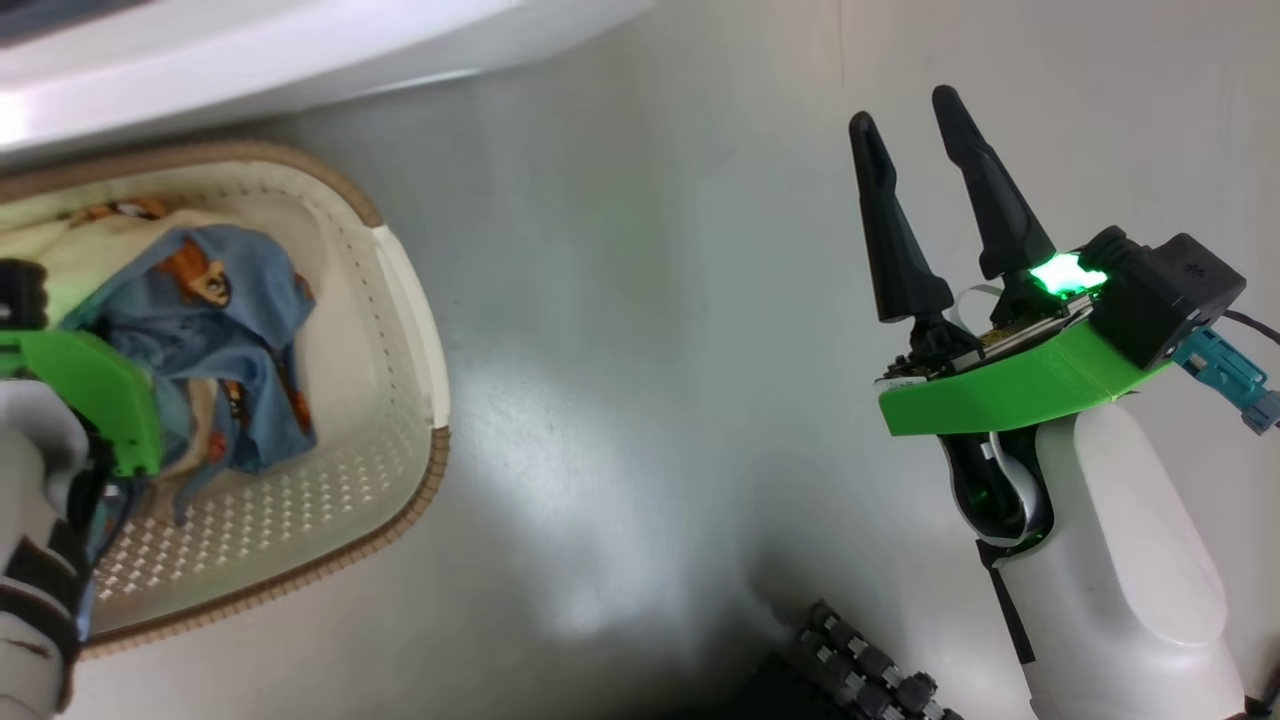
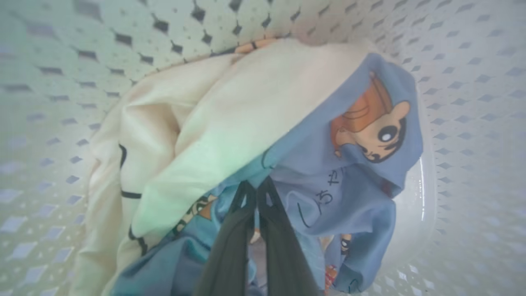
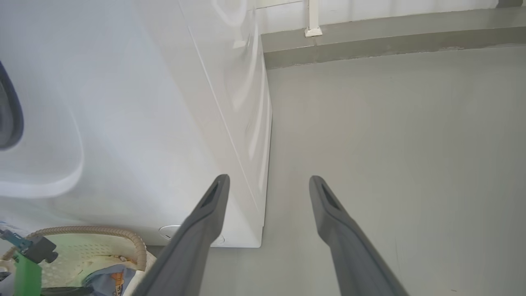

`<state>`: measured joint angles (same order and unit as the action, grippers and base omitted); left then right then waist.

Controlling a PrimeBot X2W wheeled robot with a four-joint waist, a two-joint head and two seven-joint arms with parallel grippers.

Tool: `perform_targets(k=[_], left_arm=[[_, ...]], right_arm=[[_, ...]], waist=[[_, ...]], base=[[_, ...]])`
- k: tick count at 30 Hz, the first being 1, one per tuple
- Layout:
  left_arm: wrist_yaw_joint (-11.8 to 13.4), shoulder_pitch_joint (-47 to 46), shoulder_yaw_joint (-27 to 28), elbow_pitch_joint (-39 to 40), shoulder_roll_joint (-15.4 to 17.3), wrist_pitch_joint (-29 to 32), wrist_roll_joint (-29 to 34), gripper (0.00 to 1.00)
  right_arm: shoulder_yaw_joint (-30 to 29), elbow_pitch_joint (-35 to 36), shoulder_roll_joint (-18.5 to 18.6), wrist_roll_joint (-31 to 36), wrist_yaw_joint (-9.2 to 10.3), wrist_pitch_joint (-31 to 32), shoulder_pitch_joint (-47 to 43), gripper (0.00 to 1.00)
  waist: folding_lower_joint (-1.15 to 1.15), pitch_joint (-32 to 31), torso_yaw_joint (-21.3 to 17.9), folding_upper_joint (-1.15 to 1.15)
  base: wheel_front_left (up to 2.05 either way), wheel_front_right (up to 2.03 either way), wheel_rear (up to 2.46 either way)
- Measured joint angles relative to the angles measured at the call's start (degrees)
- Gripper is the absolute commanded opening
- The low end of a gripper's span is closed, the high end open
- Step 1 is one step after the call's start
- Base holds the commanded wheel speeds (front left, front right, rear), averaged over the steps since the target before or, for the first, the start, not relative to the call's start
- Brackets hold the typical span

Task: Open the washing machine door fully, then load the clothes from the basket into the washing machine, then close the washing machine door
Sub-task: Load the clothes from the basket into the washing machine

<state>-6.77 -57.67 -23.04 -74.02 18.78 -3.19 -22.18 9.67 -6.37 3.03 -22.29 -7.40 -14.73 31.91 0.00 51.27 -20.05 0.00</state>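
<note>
The basket [image 1: 400, 330] stands on the floor at the left, against the white washing machine [image 1: 250, 50]. In it lie the clothes [image 1: 230, 340], blue printed fabric over a cream cloth [image 2: 230, 102]. My left gripper [image 2: 257, 187] reaches down into the basket, its fingers shut together on a fold of the blue fabric [image 2: 349, 172]. In the head view its green wrist cover [image 1: 95, 390] hides the fingers. My right gripper [image 1: 903, 110] hangs open over bare floor, far to the right. A dark curved edge [image 3: 6, 111] shows on the machine's front; whether it is the washing machine door, I cannot tell.
Grey floor [image 1: 640, 400] spreads between the basket and my right arm. The machine's white side panel [image 3: 230, 102] stands just left of my right gripper [image 3: 268, 179]. A wall base [image 3: 390, 45] runs along the far side. A dark ribbed part [image 1: 860, 670] lies at the bottom.
</note>
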Motion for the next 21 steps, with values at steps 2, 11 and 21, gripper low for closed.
perform_targets(k=[2,11,21], left_arm=[[-0.12,0.41,-0.21,0.03,-0.6,-1.51,-0.42,0.0],[-0.62,5.53,-2.21,2.87,-4.17,-7.13,-3.76,0.0],[-0.63,13.76,-6.16,12.51,-5.01,-10.54,-11.17,0.0]], right_arm=[[-0.02,-0.14,0.0,0.01,0.0,0.0,-0.01,1.0],[-0.54,-1.4,0.01,1.07,0.0,0.0,-0.51,1.0],[-0.81,-3.33,1.22,1.23,0.0,0.0,-2.99,1.0]], waist=[[0.0,-1.05,0.24,0.0],[0.0,-7.11,1.88,0.0],[0.0,-14.99,4.67,0.0]], base=[[0.0,0.0,0.0],[0.0,0.0,0.0],[0.0,0.0,0.0]])
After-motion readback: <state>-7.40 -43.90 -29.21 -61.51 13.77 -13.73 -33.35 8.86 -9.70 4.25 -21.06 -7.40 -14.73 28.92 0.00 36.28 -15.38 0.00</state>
